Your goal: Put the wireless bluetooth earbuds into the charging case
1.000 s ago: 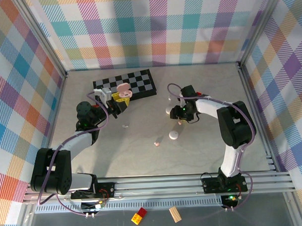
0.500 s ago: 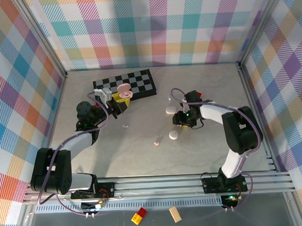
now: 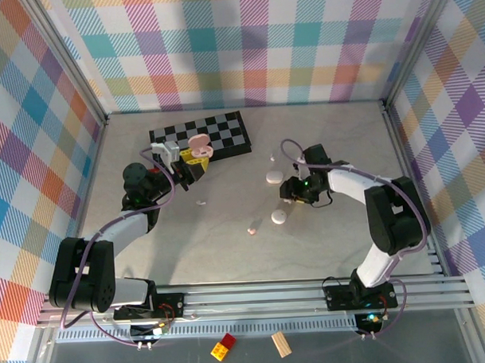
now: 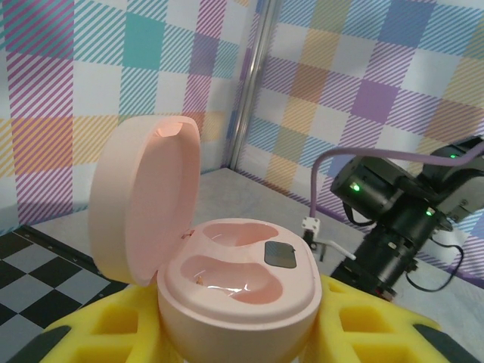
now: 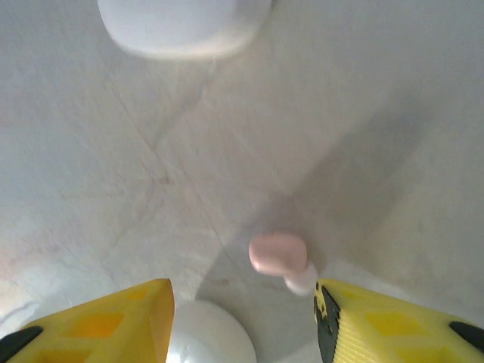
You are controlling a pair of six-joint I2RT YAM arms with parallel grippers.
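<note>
Between tips of right pincer (image 5: pixel 242 306), pink earbud (image 5: pixel 278 253) lies on bench (image 5: pixel 363 113), nearer one tip. Pincer half open, grips nothing. Centre pincer on bud first, then close softly; it looks tiny and slippery. White case (image 5: pixel 181 23) sits ahead of pincer. Left pincer (image 4: pixel 234 340) clamps open pink charging case (image 4: pixel 234 280), wells look empty. Bench pale, marbled; plaid walls (image 3: pixel 246 46) all round.

Top camera overhead, far; wrist cameras close, low; all share table (image 3: pixel 229 254)
</note>
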